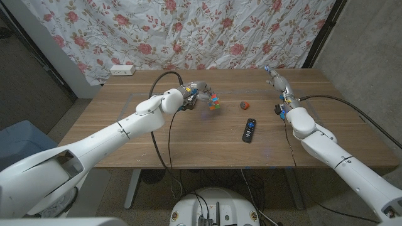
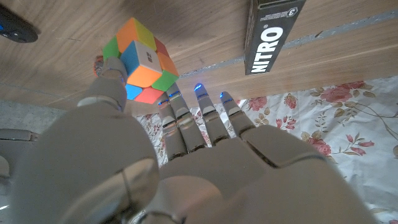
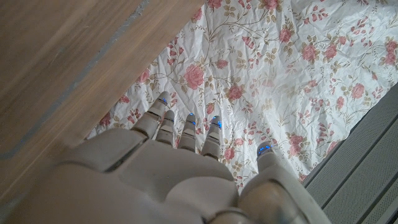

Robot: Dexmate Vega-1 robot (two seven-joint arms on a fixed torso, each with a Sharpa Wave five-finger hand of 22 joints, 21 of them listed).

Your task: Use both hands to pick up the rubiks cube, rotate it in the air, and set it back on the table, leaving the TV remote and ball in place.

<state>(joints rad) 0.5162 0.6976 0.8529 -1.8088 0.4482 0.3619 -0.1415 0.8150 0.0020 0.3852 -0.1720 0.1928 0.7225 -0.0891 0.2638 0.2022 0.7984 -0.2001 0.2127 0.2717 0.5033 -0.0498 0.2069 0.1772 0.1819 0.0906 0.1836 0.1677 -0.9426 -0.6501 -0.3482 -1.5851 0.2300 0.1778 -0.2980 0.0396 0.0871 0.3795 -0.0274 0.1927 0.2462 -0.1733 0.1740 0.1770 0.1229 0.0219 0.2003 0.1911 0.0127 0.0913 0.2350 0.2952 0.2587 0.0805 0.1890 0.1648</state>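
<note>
The left hand touches the multicoloured plastic rubiks cube near the middle of the brown wooden table.

In the left wrist view the thumb lies against the cube's side while the other fingers stretch straight and apart beside it; the cube is lifted off the table. The small red ball sits at three o'clock from the cube, and the black rectangular TV remote at about five o'clock. The right hand waits at the far right part of the table, fingers extended, holding nothing.
</note>
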